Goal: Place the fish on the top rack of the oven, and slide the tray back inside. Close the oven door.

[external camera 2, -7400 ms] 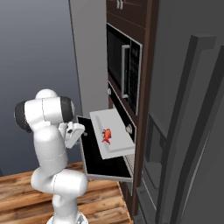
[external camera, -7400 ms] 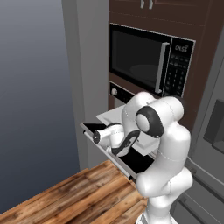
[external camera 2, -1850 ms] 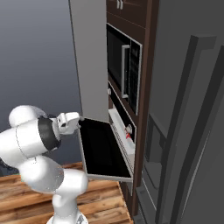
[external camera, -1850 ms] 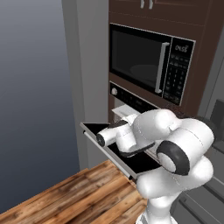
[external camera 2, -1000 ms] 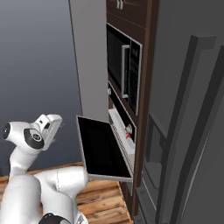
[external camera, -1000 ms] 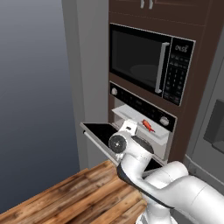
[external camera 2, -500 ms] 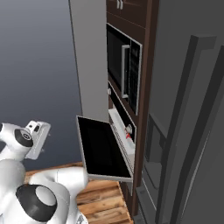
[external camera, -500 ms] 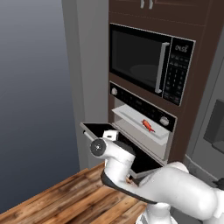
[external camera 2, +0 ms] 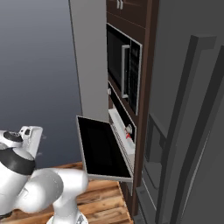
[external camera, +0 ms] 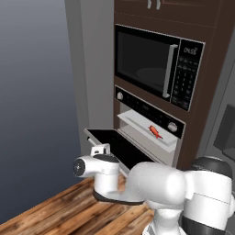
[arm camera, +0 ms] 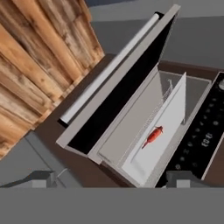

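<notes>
The oven (external camera: 148,120) stands with its door (external camera: 120,148) folded down flat, dark glass up, and the silver bar handle (arm camera: 107,68) along the door's outer edge. Inside the cavity lies the pale grey tray (external camera: 144,128), which is the top rack (arm camera: 168,120). The small red-orange fish (external camera: 155,131) (external camera 2: 128,135) (arm camera: 152,134) rests on it. My gripper (arm camera: 113,179) is open with nothing between its fingertips. It hangs low, out in front of the door's handle edge and apart from it, looking back at the oven. My white arm (external camera: 137,183) curls low before the door.
A black microwave (external camera: 153,62) sits above the oven's control strip (external camera: 147,110). A tall grey panel (external camera 2: 89,65) flanks the oven on the left and a grey fridge (external camera 2: 188,131) on the right. A wooden surface (external camera: 69,211) lies below the arm.
The arm has swung down and to the left, away from the oven front, taking the open hand lower. The door stays down, and the tray and fish have not moved.
</notes>
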Tool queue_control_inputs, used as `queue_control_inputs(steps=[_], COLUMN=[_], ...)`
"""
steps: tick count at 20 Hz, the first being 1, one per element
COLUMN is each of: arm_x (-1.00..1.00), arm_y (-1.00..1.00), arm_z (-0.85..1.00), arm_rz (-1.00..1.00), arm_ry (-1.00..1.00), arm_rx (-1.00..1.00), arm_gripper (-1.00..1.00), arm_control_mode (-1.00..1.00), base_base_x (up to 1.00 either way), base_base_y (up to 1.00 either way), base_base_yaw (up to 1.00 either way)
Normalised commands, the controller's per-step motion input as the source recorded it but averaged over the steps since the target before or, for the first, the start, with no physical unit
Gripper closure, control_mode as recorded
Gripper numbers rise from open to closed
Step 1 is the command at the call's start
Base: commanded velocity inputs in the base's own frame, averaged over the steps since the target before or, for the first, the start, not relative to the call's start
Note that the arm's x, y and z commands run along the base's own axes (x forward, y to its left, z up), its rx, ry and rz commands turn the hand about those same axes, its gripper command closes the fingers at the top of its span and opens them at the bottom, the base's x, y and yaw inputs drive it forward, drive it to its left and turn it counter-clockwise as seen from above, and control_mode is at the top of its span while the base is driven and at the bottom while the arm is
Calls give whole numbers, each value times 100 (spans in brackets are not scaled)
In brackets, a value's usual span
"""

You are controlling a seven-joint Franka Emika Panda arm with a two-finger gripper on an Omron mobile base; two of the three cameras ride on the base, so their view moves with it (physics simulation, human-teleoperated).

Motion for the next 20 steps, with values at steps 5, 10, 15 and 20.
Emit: queue_control_inputs(steps=[5, 10, 15, 20], arm_x=[16, 13, 20, 23], arm_y=[0, 0, 0, 0], arm_z=[-32, -46, -20, -21], arm_rz=[-6, -10, -3, -5], arm_ry=[-4, -9, -2, 5], arm_rx=[-18, -25, -16, -22], arm_gripper=[-100, -100, -100, -100], arm_control_mode=[-100, -100, -100, -100], base_base_x=[0, 0, 0, 0], base_base_y=[0, 0, 0, 0], base_base_yaw=[0, 0, 0, 0])
